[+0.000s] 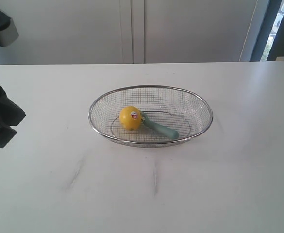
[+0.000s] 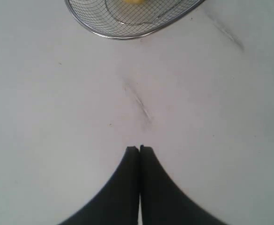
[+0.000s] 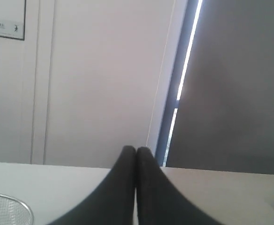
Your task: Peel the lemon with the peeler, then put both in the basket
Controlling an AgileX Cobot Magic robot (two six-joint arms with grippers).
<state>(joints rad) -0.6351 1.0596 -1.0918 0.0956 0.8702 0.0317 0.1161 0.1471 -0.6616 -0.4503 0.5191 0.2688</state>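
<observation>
In the basket (image 1: 190, 104) the lemon (image 1: 130, 118) hides the head of the peeler (image 1: 162, 128). The left gripper (image 2: 140, 148) has its jaws pressed together, empty; the right gripper (image 3: 136, 149) too.

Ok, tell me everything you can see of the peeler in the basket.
The peeler is pale teal-green and looks like smooth plastic. It lies flat on the mesh floor of the wire basket, set slantwise, its rounded handle end toward the basket's front right in the exterior view. Its head end appears to rest against the lemon and is partly hidden by it, so the blade cannot be made out. Nothing else touches it.
</observation>
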